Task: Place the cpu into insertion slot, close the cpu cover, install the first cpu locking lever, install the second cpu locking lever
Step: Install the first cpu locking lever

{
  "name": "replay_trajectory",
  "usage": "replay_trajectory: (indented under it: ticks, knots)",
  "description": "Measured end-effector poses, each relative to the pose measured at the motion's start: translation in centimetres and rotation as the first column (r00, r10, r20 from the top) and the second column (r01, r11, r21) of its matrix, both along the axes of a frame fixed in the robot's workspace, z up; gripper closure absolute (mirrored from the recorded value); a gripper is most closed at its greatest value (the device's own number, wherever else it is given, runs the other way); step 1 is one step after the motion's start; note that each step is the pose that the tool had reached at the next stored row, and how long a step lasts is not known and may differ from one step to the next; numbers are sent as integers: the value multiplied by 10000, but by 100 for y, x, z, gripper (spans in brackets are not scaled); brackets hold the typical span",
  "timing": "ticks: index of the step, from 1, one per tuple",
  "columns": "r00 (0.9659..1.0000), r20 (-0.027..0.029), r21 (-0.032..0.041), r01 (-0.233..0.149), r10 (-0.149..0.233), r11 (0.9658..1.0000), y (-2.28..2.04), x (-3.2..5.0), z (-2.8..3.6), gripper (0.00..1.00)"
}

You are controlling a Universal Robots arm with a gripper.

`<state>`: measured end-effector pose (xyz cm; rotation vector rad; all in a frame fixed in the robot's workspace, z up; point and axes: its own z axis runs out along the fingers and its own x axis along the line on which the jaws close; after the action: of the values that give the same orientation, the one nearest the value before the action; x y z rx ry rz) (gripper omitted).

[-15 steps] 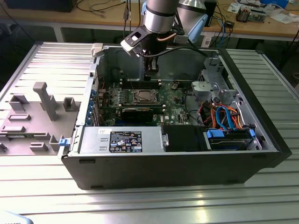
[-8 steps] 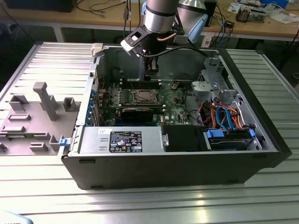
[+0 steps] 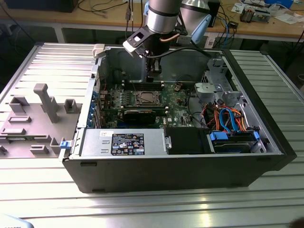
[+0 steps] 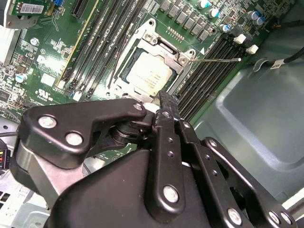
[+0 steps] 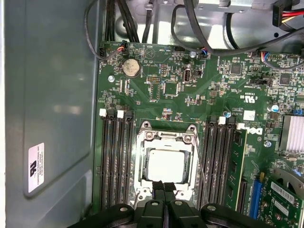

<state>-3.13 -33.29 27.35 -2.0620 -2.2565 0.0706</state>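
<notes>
End effector (image 5: pixel 164 186) pinched together over cpu (image 5: pixel 166 164); case (image 3: pixel 166 166) on ribbed metal table (image 3: pixel 142 209), cluttered bench (image 3: pixel 47 16) behind.

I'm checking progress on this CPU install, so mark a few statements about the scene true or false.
1. The pale silvery-beige square cpu lies in the dark, silvery-rimmed insertion slot. True.
2. The black gripper holds the cpu. False: the chip lies in the socket, out of its grasp.
3. The thin silvery frame-shaped cpu cover stands raised. False: it lies down around the chip.
4. A round silver coin battery sits on the green motherboard. True.
</notes>
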Motion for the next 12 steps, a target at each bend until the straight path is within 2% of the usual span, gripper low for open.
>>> replay_trajectory:
  ticks: [12]
  knots:
    - [9988,0,-1,-484,484,9988,0,0,0,89]
